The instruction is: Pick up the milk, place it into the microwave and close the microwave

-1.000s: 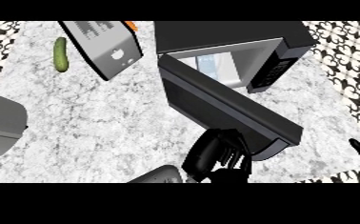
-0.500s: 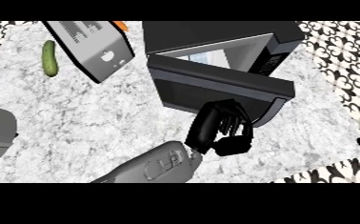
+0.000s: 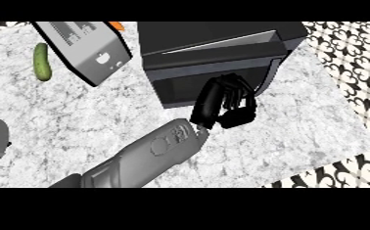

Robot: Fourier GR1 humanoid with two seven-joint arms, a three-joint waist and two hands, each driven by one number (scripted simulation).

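Pushes on the microwave (image 3: 217,33) door (image 3: 188,80) with the left hand (image 3: 225,104), forearm slanting in from the near left. Keeps the fingers (image 3: 235,88) curled narrow against the door's near face, holding nothing.

Shows no milk anywhere on the desk (image 3: 86,111); most likely sits inside the microwave, hidden behind the door, though cannot be confirmed from here.

Leaves the door not quite shut: a thin pale sliver along its top edge, wider toward the right, so probably hinged at the left with the free end at the right. Runs left to right along its long axis, tilted a little with the whole microwave.

Places the hand right of the door's middle, toward that free end, touching the near face. Calls for a push straight away toward the far side to take up the last sliver. Risks nudging the microwave rather than seating the door if pressed off-line.

Shows no right hand, so only the left within reach of the door.

Off to the far left, well apart: a toaster (image 3: 86,53) and a cucumber (image 3: 42,61).
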